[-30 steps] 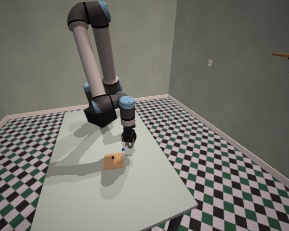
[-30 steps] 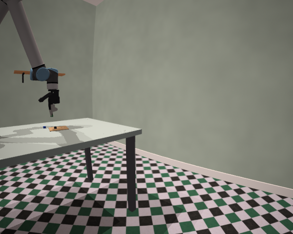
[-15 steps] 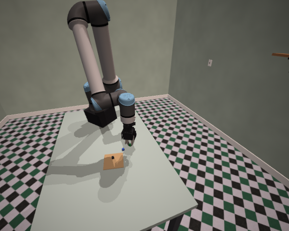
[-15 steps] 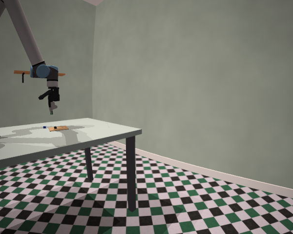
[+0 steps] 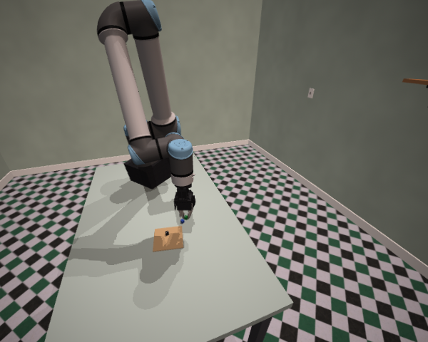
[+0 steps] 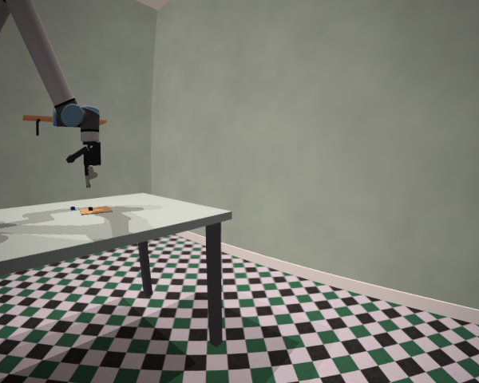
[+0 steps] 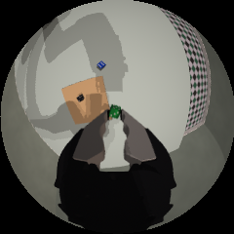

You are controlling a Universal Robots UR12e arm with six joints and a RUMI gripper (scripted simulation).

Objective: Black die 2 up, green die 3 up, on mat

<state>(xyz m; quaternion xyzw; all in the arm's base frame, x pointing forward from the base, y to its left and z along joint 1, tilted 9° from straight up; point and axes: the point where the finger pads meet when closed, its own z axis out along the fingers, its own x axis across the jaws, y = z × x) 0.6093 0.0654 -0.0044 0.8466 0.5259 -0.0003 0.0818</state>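
Observation:
My gripper (image 5: 185,216) (image 6: 88,184) (image 7: 114,110) is shut on the green die (image 5: 185,216) (image 6: 88,186) (image 7: 115,111) and holds it up in the air, above the table. The black die (image 5: 166,233) (image 6: 90,208) (image 7: 80,97) rests on the orange mat (image 5: 158,246) (image 6: 104,209) (image 7: 69,92). The blue die (image 5: 182,221) (image 6: 73,207) (image 7: 100,64) rests on the table, off the mat, beyond one of its edges. The numbers on top of the dice are too small to read.
The pale table (image 5: 214,294) (image 6: 169,210) (image 7: 146,58) carries the mat and the blue die. The arm's shadows fall across the table and part of the mat. A wooden wall shelf (image 5: 422,82) (image 6: 37,118) is far from the mat.

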